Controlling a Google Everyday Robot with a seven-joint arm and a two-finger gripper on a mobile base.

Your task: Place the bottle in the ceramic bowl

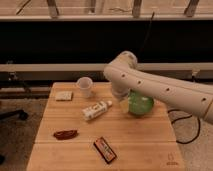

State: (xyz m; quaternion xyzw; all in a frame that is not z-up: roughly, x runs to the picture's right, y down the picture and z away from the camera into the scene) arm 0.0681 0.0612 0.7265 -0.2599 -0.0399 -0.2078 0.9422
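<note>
The small white bottle (96, 110) lies on its side near the middle of the wooden table, its cap pointing right toward the bowl. The green ceramic bowl (141, 104) sits to its right, partly covered by my white arm. My gripper (121, 102) hangs well above the table between the bottle's cap and the bowl's left rim, open and holding nothing. The arm reaches in from the right edge of the camera view and bends down just left of the bowl.
A white cup (84, 86) stands behind the bottle, with a pale flat square (63, 95) to its left. A dark brown item (65, 134) and a flat dark packet (105, 150) lie near the table's (150, 147) front. A dark rail runs behind.
</note>
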